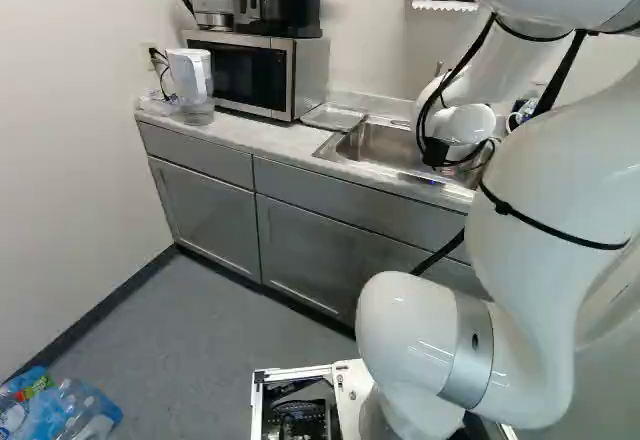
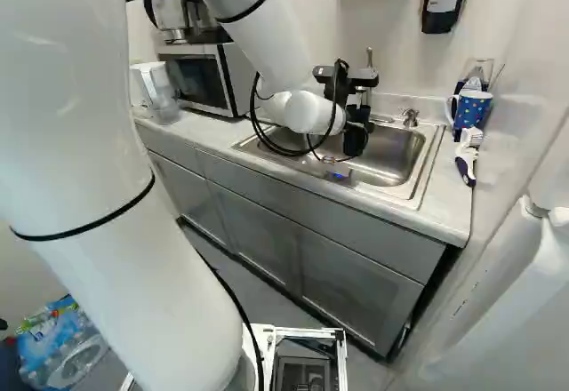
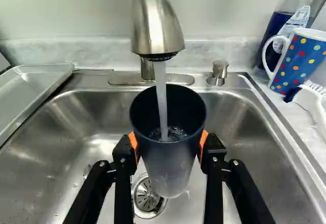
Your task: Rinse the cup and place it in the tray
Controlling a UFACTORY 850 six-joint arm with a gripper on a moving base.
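Note:
At the sink in the right base view, my black gripper (image 2: 358, 111) reaches over the basin. In the wrist view the gripper (image 3: 169, 145) is shut on the cup (image 3: 168, 168), with orange pads pressing its two sides. The cup is dark at the rim, frosted lower down, and held mouth up above the drain. A stream of water (image 3: 161, 89) falls from the faucet (image 3: 156, 25) into it, with bubbly water inside. The shallow clear tray (image 3: 30, 94) lies on the counter beside the sink; it also shows in the left base view, by the microwave.
The metal sink (image 3: 254, 132) surrounds the cup below. A dotted blue mug (image 3: 300, 61), a bottle and a white brush (image 3: 309, 102) stand or lie at the sink's other side. A microwave (image 1: 250, 72) and a pitcher (image 1: 190, 80) sit farther along the counter. Packed bottles (image 2: 67, 347) lie on the floor.

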